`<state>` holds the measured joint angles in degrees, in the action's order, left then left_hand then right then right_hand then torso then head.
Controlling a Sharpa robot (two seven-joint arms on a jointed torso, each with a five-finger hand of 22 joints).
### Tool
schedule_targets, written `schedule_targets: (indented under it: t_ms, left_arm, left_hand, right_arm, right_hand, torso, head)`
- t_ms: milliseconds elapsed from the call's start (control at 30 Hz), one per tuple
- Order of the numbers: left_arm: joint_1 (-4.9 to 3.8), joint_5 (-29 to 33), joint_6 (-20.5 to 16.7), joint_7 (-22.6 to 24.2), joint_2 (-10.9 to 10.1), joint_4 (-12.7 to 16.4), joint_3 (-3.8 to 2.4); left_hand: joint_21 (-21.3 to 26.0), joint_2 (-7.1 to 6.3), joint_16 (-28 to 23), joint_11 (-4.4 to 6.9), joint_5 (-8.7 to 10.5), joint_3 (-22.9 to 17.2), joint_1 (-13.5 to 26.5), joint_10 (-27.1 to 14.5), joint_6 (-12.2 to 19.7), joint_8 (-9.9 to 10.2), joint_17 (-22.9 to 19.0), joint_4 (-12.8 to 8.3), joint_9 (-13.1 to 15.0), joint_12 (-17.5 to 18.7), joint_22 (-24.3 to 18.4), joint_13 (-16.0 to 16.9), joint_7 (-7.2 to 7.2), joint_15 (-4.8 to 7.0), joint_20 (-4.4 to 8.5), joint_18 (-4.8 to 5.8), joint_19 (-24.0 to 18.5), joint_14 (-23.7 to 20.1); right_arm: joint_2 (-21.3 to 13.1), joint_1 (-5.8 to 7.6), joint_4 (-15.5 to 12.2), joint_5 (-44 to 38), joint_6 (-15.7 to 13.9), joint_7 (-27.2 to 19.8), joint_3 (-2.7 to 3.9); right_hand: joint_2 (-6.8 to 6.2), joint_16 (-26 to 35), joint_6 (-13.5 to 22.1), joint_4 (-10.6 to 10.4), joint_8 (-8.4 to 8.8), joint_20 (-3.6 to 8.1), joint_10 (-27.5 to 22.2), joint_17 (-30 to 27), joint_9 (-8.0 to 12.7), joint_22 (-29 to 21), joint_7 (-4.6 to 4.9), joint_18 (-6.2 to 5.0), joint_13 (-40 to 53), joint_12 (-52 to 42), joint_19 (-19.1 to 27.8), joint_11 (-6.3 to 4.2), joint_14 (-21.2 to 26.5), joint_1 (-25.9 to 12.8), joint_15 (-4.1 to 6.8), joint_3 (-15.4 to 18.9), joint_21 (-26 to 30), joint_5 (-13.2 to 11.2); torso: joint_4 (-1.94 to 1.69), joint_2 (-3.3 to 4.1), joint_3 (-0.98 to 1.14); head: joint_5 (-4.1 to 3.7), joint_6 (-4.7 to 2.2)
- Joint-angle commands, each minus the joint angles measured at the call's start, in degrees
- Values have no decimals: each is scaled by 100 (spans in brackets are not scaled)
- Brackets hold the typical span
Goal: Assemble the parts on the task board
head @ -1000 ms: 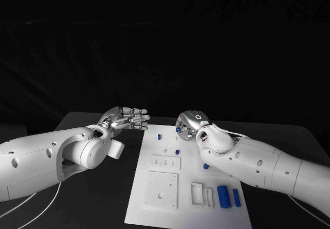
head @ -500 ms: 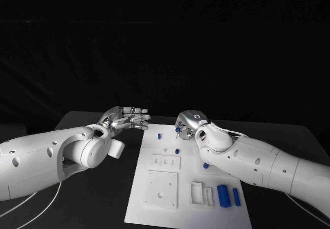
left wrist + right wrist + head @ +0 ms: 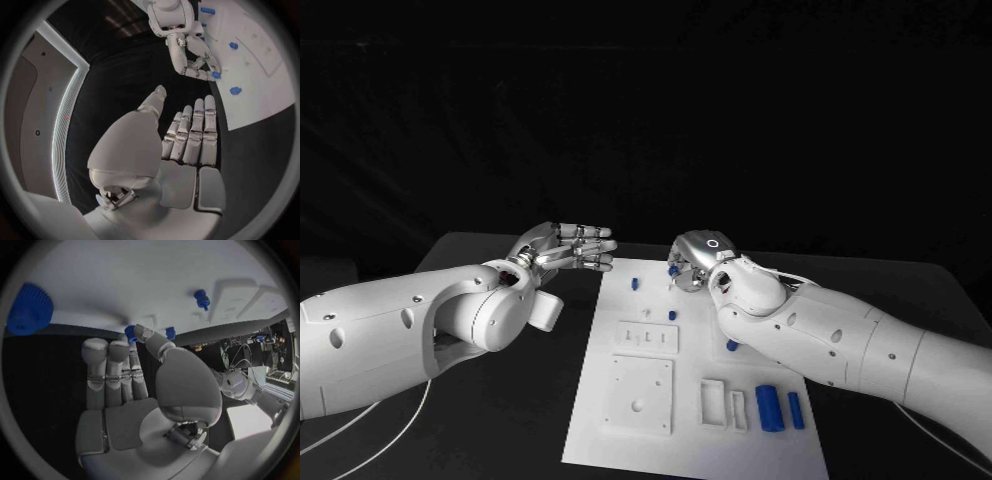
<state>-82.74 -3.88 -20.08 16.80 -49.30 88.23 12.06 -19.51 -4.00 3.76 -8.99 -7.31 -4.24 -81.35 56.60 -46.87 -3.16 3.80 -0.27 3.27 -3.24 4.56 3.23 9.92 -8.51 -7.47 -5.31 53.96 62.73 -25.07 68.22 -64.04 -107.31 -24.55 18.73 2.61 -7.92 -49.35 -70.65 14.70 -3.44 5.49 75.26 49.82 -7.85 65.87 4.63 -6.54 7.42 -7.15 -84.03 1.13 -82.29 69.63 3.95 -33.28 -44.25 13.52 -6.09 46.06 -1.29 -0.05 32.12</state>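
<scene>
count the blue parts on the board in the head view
6 show: one near the far left edge, one mid-board, one at the right hand, one beside the right arm, two bars nearest. The arm may hide others.

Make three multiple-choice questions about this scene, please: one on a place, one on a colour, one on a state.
1. Where is the left hand?
A. Above the black table, beside the far left corner of the white board
B. On the two long bars
C. Flat on the middle of the board

2. What colour are the two long bars at the near right of the board?
A. Grey
B. Blue
C. White

3. In what state is the left hand?
A. Holding a small piece
B. A tight fist
C. Fingers stretched out, holding nothing

Answers:
1 A: in the head view the left hand hangs over the table, left of the board.
2 B: the bars are blue on white.
3 C: the left wrist view shows straight fingers with nothing in them.
</scene>
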Motion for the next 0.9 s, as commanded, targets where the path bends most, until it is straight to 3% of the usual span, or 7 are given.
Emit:
schedule_targets:
  t_ms: [33, 133, 267, 367, 600, 733, 900]
  left_arm:
    - [-19, -21, -5, 31, 16, 7, -6]
    - [-20, -21, -22, 44, 16, 7, -6]
    - [-20, -21, -41, 58, 11, 0, -6]
    - [-20, -21, -50, 62, 5, -13, -6]
    - [-20, -21, -76, 75, -19, -55, -6]
    - [-20, -21, -82, 85, -32, -77, -6]
    - [-20, -18, -69, 103, -57, -98, -6]
  left_hand:
    - [-20, -35, -18, 5, -1, 6, -7, -34, 30, -14, -5, -6, -8, -18, -8, 10, 7, 18, -8, -74, -12, -38]
    - [-20, -35, -18, 5, -1, 6, -7, -34, 30, -14, -5, -6, -8, -18, -8, 10, 7, 18, -8, -74, -12, -38]
    - [-24, -51, -16, -2, -4, -4, -14, -36, 47, -14, -4, 11, -9, -17, -9, 9, 15, 16, -12, -81, -9, -44]
    - [-24, -51, -16, -2, -4, -4, -14, -36, 47, -14, -4, 11, -9, -17, -9, 9, 15, 16, -12, -81, -9, -44]
    - [-25, -59, -16, 1, -3, -6, -21, -41, 49, -13, -4, 10, -9, -16, -9, 9, 10, 16, -13, -83, -8, -47]
    - [-25, -59, -16, 1, -3, -6, -21, -41, 49, -13, -4, 10, -9, -16, -9, 9, 10, 16, -13, -83, -8, -47]
    - [-25, -59, -16, 1, -3, -6, -21, -41, 49, -13, -4, 10, -9, -16, -9, 9, 10, 16, -13, -83, -8, -47]
  right_arm:
    - [11, -18, 67, 121, 168, -65, -10]
    - [9, -15, 77, 170, 116, -86, -11]
    - [-27, -13, 43, 205, 36, -87, -11]
    - [-89, -12, -23, 234, -3, -87, -11]
    - [-365, -10, -336, 314, -70, -74, 5]
    - [-629, -10, -625, 439, -148, -93, 141]
    - [-1045, -12, -990, 794, -204, -211, 369]
  right_hand:
    - [-31, 41, 304, -41, -3, -87, -164, -9, 160, -49, 81, -129, -192, 128, -188, 94, 8, -18, -82, -42, 127, -135]
    - [-246, 77, 830, -79, -12, -156, -343, -53, 395, -170, 116, -166, -366, 232, -181, 172, 16, -107, -149, -13, 359, -382]
    - [-405, 129, 1105, -209, -18, -181, -560, -134, 402, -318, 65, -234, -367, 228, -225, 217, 14, -29, -168, 403, 618, -388]
    - [-428, 131, 1232, -274, -20, -195, -650, -184, 399, -375, 10, -268, -367, 180, -245, 237, 10, 74, -175, 626, 730, -399]
    - [-440, 115, 1184, -336, -21, -195, -651, -230, 400, -387, 25, -285, -368, 126, -253, 225, 10, 112, -173, 751, 758, -412]
    - [-411, 101, 1082, -367, -19, -178, -517, -243, 400, -360, 52, -263, -372, 90, -264, 184, -13, 106, -146, 651, 693, -378]
    - [-376, 66, 774, -389, -18, -96, 194, -232, 398, -245, 159, -171, -343, 61, -273, 23, -28, 66, -46, 299, 473, -134]
  torso:
    - [4, -1, -1]
    - [6, -1, 1]
    - [9, -1, 7]
    - [19, -3, 11]
    - [36, -3, 19]
    - [43, -7, 23]
    - [81, -13, 41]
  head:
    - [1, 0]
    - [9, -3]
    - [15, -6]
    - [31, -6]
    - [37, -20]
    - [20, -41]
    - [-12, -76]
